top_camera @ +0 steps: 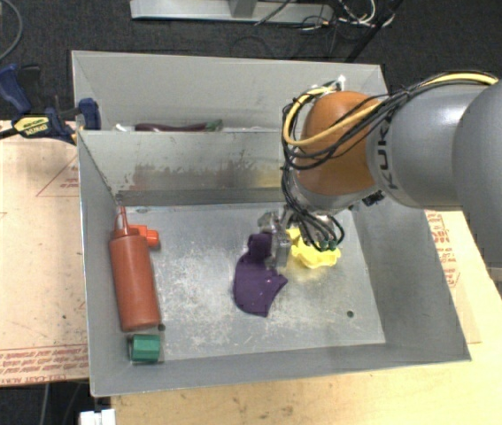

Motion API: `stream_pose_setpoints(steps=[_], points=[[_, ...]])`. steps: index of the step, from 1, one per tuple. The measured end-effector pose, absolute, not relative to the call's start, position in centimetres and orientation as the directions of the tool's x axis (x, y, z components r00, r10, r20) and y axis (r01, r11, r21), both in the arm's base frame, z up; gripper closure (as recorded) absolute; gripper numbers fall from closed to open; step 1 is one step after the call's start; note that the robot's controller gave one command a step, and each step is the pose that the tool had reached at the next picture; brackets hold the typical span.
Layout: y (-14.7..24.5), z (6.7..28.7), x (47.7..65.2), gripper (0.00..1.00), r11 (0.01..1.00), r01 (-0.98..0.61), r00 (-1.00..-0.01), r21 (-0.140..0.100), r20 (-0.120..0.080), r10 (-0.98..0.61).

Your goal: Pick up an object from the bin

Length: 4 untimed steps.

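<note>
My gripper [281, 251] hangs low in the middle of the bin, its fingers pointing down at the upper right end of a floppy purple piece [256, 284] that lies on the bin floor. One finger touches or overlaps that purple piece. Directly to the right of the fingers lies a small yellow thing [314, 256], partly covered by the wrist's cables. Whether anything is pinched between the fingers is hidden.
A long red-brown bottle with an orange fitting [134, 275] lies along the left wall. A small green block [145, 349] sits below it in the front left corner. The arm with its orange cover comes in from the right.
</note>
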<state>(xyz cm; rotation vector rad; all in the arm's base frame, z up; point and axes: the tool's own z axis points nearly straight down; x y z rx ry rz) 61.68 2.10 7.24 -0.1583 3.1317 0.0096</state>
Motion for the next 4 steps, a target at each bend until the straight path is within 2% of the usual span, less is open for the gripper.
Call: stream_pose_setpoints(steps=[1, 3, 4], points=[[2.4, 18.3, 62.1, 1.00, 0.993, -0.116, -0.993, 0.007, -0.010, -0.116], [2.4, 18.4, 62.1, 1.00, 0.993, -0.117, -0.993, 0.007, -0.007, -0.117], [0.0, 22.4, 59.4, 1.00, 0.997, -0.071, -0.997, 0.008, -0.018, -0.071]])
